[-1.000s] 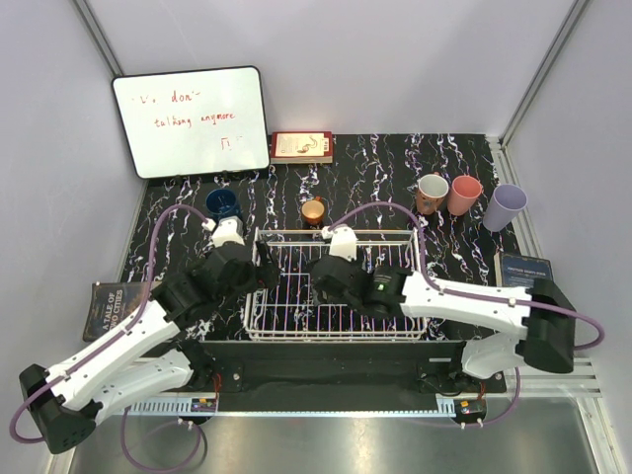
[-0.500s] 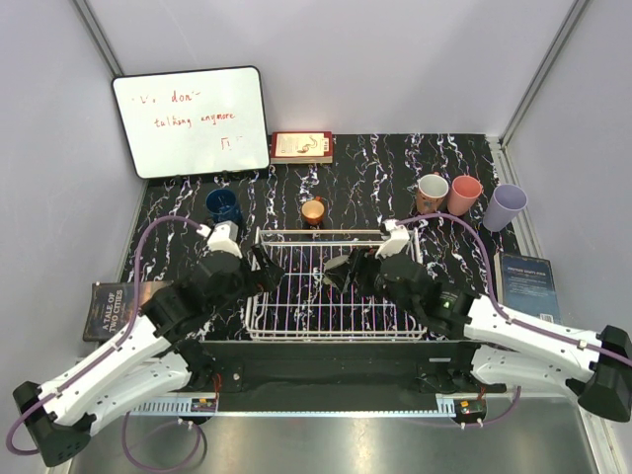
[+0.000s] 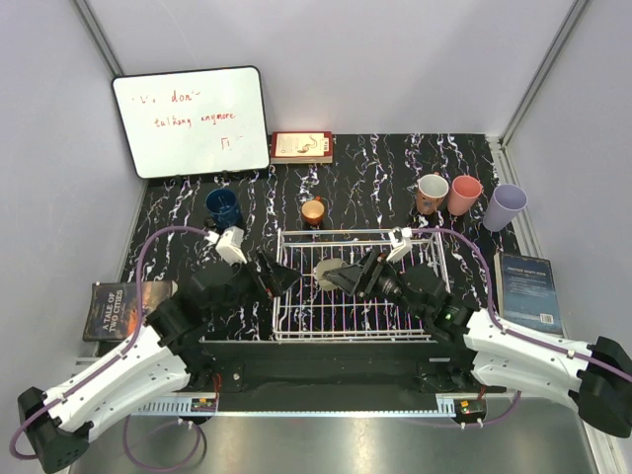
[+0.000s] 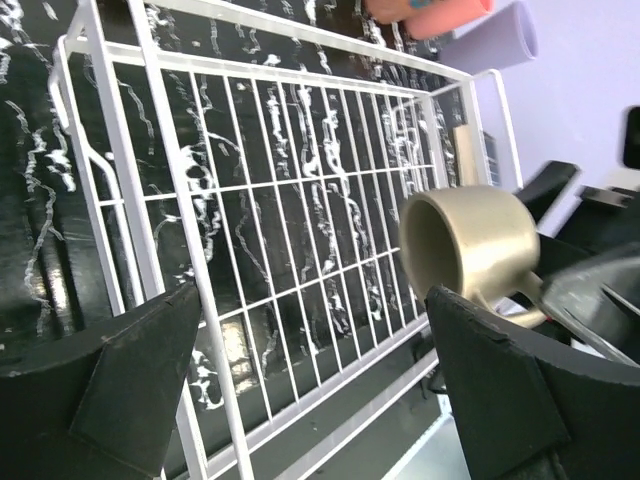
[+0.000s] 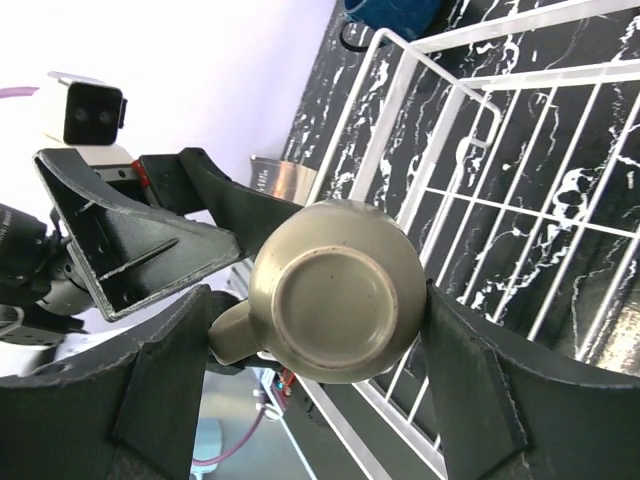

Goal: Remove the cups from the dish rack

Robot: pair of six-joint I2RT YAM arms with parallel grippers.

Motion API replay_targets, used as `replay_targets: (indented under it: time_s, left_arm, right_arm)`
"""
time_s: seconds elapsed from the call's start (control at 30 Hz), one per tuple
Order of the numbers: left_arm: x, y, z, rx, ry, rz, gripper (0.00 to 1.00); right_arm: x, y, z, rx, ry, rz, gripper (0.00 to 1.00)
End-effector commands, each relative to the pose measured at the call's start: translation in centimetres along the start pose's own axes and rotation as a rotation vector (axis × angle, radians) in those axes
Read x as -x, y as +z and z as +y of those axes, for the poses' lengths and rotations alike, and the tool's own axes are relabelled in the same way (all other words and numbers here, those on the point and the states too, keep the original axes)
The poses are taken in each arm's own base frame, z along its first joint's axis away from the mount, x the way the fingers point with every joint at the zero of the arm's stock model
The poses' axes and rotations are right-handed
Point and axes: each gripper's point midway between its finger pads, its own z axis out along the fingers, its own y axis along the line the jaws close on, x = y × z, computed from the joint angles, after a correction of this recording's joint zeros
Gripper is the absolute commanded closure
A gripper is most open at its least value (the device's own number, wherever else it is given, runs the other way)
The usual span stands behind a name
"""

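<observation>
Clearance over the white wire-grid dish rack (image 3: pixel 346 234) is gained with the glossy beige ceramic mug (image 3: pixel 329 274) clenched sideways in the right claw (image 3: pixel 346 278), rack floor below. Facing its mouth, the left claw (image 3: pixel 276 276) is spread empty, seemingly for handover.

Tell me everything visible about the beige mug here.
The beige mug looks like matte ceramic, with a flat round base and one loop handle. It lies tipped on its side, mouth toward the left end effector, clamped between the right end effector's fingers above the dish rack. Nothing else touches it.
</observation>
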Motion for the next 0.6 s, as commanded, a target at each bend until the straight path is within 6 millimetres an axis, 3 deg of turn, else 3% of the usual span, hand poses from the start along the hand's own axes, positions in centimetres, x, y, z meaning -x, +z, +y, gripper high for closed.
replay_targets:
  time_s: [0.0, 0.23, 0.27, 0.4, 0.53, 0.57]
  left_arm:
    - [3.4, -1.8, -4.7, -0.186, -0.025, -0.125, 0.02]
    - [7.1, -4.8, -1.9, 0.021, 0.055, -0.262, 0.02]
    - [8.3, -5.9, -2.5, 0.012, 0.055, -0.309, 0.02]
    - [9.8, -8.2, -5.0, -0.119, 0.043, -0.375, 0.01]
    - [9.2, -9.0, -8.5, -0.343, -0.003, -0.367, 0.02]
    - [8.1, -8.6, -8.6, -0.384, -0.007, -0.332, 0.02]
  right_arm:
    - [3.1, -0.9, 6.0, 0.226, 0.046, -0.084, 1.00]
    - [3.6, -0.9, 7.1, 0.236, 0.001, -0.071, 1.00]
    - [3.7, -1.0, 7.4, 0.244, 0.002, -0.073, 1.00]
    - [3.7, -0.7, 8.9, 0.321, 0.047, -0.068, 1.00]
    - [3.4, -0.3, 9.6, 0.380, 0.107, -0.057, 1.00]
    - [3.4, -0.2, 9.9, 0.392, 0.116, -0.056, 1.00]
